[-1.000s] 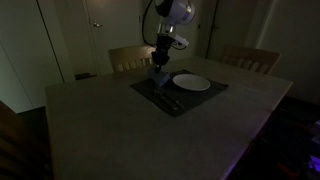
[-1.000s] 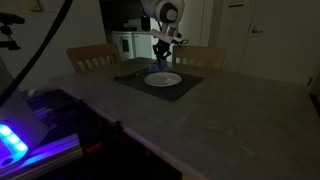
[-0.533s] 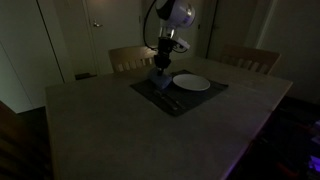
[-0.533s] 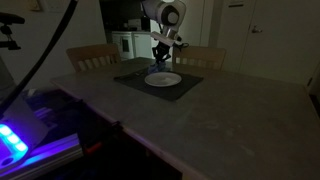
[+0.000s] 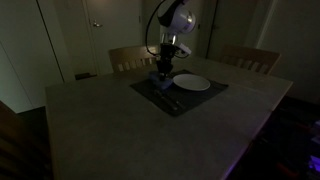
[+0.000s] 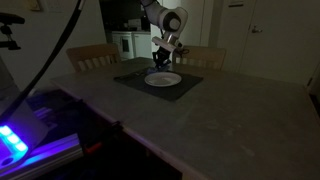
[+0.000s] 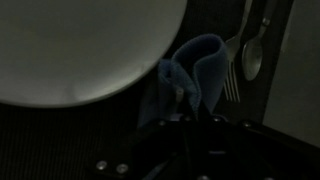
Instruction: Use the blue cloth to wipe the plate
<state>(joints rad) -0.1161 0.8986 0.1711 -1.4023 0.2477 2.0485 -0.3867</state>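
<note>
A white plate (image 5: 191,83) lies on a dark placemat (image 5: 200,99) at the far side of the table; it also shows in the other exterior view (image 6: 163,79) and fills the upper left of the wrist view (image 7: 80,50). The blue cloth (image 7: 196,68) is bunched up just beside the plate's rim and rises toward my gripper (image 7: 186,112). In both exterior views my gripper (image 5: 161,71) (image 6: 160,63) hangs low over the placemat at the plate's edge, shut on the cloth (image 5: 159,80). The fingertips are lost in the dark.
A fork (image 7: 232,72) and a spoon (image 7: 252,60) lie on the placemat beside the cloth. Two wooden chairs (image 5: 130,58) (image 5: 250,58) stand behind the table. A blue-lit device (image 6: 15,140) sits off the table's near corner.
The arm has shifted slightly toward the plate and the gripper has come down a little with the cloth. The plate has not moved.
</note>
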